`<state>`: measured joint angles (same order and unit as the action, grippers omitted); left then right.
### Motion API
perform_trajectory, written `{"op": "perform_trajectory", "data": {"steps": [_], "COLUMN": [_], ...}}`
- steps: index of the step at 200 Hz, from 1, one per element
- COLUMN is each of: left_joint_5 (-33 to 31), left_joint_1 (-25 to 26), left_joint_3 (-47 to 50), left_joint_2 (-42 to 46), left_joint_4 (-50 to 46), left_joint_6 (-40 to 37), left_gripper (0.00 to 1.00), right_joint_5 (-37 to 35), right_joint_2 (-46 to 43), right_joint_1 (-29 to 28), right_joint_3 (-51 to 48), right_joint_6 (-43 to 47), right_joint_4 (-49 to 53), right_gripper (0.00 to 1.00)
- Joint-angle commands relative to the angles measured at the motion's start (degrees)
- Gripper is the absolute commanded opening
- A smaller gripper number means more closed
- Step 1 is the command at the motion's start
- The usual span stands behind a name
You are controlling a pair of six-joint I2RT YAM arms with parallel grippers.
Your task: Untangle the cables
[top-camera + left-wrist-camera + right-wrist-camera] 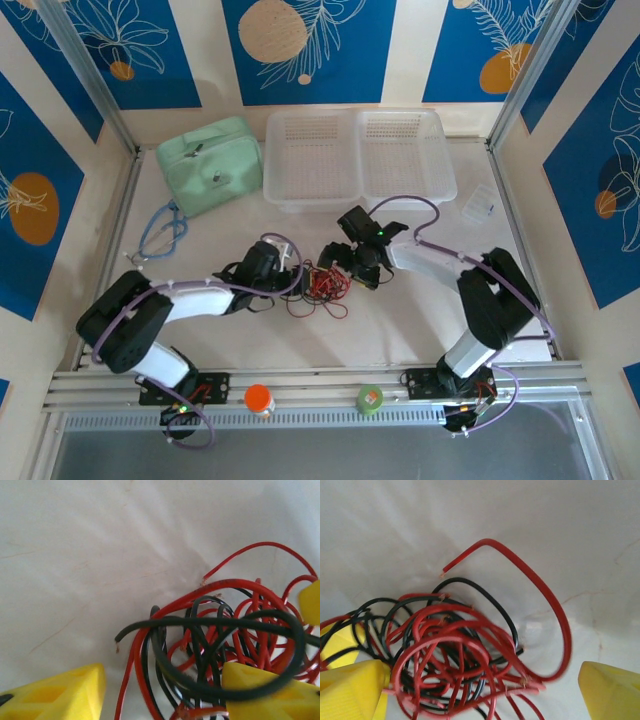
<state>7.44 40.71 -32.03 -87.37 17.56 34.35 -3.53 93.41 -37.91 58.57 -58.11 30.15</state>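
Your left gripper (165, 680) stands part-open and your right gripper (482, 680) wide, both astride the cables (450, 645). Pinch the loose red end (445, 571) jutting clear of them.

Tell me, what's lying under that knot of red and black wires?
The white table shows through the looser loops of the cables. Beneath the dense middle of the knot, overlapping wires hide the surface, so I cannot tell what is there.

The left arm (190, 298) and the right arm (440, 258) are white and black, with thin purple cords (404, 198) looping along them. The left tool (165, 695) and right tool (480, 692) have fat yellow fingers (65, 692).
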Motion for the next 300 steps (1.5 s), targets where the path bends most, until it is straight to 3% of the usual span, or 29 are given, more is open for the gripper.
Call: {"op": "perform_trajectory", "data": {"steps": [1,19,35,38,47,68,118,159,187,207,237,269,300], "left_joint_5": [1.94,1.91,0.32,-0.2,-1.96,-6.29,-16.04,-19.72,-20.25,-19.26,-18.25,-17.92,-15.65], "left_joint_1": [1.43,1.89,1.99,2.0,1.93,1.94,1.96,1.92,1.95,1.98,2.0,2.09,2.14], "left_joint_3": [-1.69,-1.5,-0.82,-0.61,0.07,1.38,5.78,9.58,13.07,13.92,13.35,9.23,0.38], "left_joint_2": [-4.01,-5.84,-4.9,-4.5,-2.93,1.83,14.72,16.7,16.69,17.82,22.97,31.13,33.97], "left_joint_4": [6.61,8.27,7.94,7.7,6.89,4.12,0.06,0.54,3.46,3.09,-3.07,-16.3,-30.55], "left_joint_6": [0.63,1.42,1.64,1.6,1.44,1.07,1.99,4.77,6.95,6.57,4.95,2.37,-0.71], "left_gripper": [0.54,0.33,0.16,0.13,0.08,0.0,0.0,0.06,0.17,0.34,0.57,0.66,0.69], "right_joint_5": [3.18,3.44,3.21,3.12,2.49,0.26,-7.17,-9.56,-10.11,-10.3,-11.05,-11.55,-14.84], "right_joint_2": [2.8,3.8,3.66,3.46,2.55,-1.16,-16.97,-24.96,-26.47,-26.78,-27.13,-28.09,-31.2], "right_joint_1": [-0.96,-1.59,-1.56,-1.51,-1.3,-0.27,1.27,1.44,0.86,-0.03,-1.46,-1.86,-2.12], "right_joint_3": [1.02,-0.77,-2.65,-2.9,-4.14,-7.09,-18.81,-28.73,-31.55,-32.49,-32.92,-29.82,-23.04], "right_joint_6": [-3.15,-4.66,-5.55,-5.64,-5.95,-6.52,-12.08,-18.74,-19.52,-19.32,-17.79,-11.77,-3.7], "right_joint_4": [-1.95,-4.04,-5.2,-5.3,-5.62,-5.75,-10.97,-17.49,-18.55,-18.2,-16.58,-10.99,1.12], "right_gripper": [0.94,0.77,0.43,0.41,0.22,0.0,0.0,0.0,0.0,0.0,0.09,0.31,0.54]}}
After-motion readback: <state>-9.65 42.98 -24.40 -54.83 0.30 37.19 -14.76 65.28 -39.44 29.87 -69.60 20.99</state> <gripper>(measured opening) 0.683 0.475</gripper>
